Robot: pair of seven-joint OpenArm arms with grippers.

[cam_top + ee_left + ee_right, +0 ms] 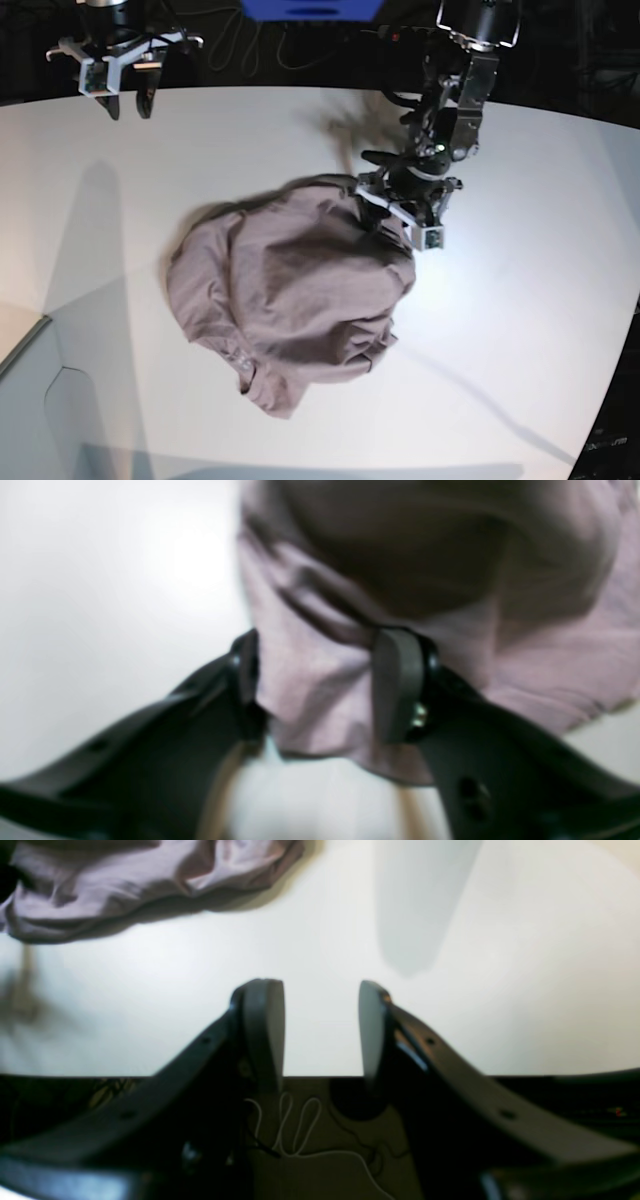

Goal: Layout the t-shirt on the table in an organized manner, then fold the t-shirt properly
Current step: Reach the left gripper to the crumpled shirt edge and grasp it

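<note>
The mauve-brown t-shirt (290, 290) lies in a rumpled heap in the middle of the white table (520, 330). My left gripper (395, 222) is down at the heap's upper right edge. In the left wrist view its jaws (321, 640) stand apart, open, with a bunched fold of the t-shirt (550, 655) lying between the fingers. My right gripper (128, 105) hangs over the table's far left corner, away from the shirt. It is open (321, 990) with nothing between its fingers, and a corner of the t-shirt (125, 880) shows at the upper left of the right wrist view.
Beyond the table's far edge is dark floor with a loose white cable (295, 1130). A blue object (310, 8) sits at the back. The table's curved edge (30, 340) runs along the back and right side.
</note>
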